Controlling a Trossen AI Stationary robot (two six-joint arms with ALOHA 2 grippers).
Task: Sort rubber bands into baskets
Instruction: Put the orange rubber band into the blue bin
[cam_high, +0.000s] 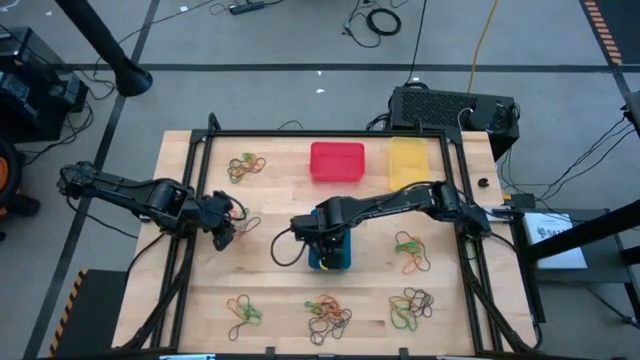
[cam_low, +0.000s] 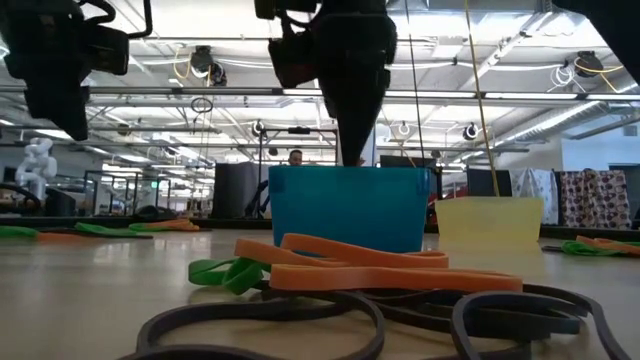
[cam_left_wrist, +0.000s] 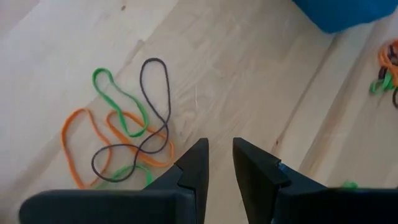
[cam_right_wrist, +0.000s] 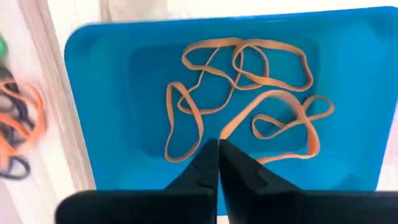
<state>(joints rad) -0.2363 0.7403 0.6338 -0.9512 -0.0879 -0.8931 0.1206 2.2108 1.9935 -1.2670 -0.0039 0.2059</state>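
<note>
Your left gripper (cam_high: 224, 236) sat at the left side of the wooden table (cam_high: 280, 300), low over the boards. Its two dark wedge-shaped fingers (cam_left_wrist: 196, 165) stood a narrow gap apart with nothing between them. Just beside the tips lay a small loose pile (cam_left_wrist: 121, 127) of thin rubber bands: orange, green and one dark loop, overlapping on the pale, smooth-grained wood.

More tangles of bands were scattered around your table: one at the back left (cam_high: 246, 166), three along the front edge at left (cam_high: 242, 312), centre (cam_high: 328, 316) and right (cam_high: 411, 306), and one at mid right (cam_high: 408, 250). From table height the front bands (cam_low: 370, 275) showed as flat strips, orange and green on top of dark grey ones.

Your right gripper (cam_high: 322, 236) was at the table's centre, directly above the blue basket (cam_high: 330, 258). Its fingers (cam_right_wrist: 205, 163) were pressed together, pinching an orange rubber band. The blue basket was a smooth plastic tub with rounded corners; several thin orange bands (cam_right_wrist: 249, 99) lay loose and looped on its floor.

The red basket (cam_high: 337, 162) stood at the back centre, the yellow basket (cam_high: 408, 160) just to its right. Both were the same rounded rectangular tub shape. I could not make out what they held.
</note>
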